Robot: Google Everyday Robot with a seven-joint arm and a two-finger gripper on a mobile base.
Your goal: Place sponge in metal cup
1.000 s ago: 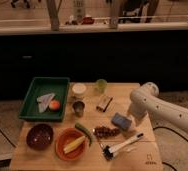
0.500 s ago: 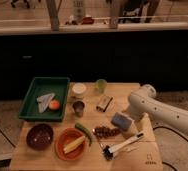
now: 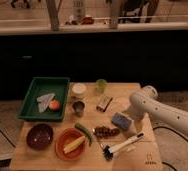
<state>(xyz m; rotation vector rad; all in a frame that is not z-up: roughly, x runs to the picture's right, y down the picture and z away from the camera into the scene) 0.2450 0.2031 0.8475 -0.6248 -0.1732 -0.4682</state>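
- The sponge (image 3: 121,120) lies flat on the surface (image 3: 148,150), well to the right of the metal cup (image 3: 78,108).
- The claw (image 3: 132,118) is just beside the sponge's right edge; I cannot tell whether it grips.

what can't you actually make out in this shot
- gripper, camera view, beside the sponge: blocked by the white arm; contact unclear.
- metal cup inside, camera view: too dark to see.
- white arm's base, camera view: cut off by the right edge.
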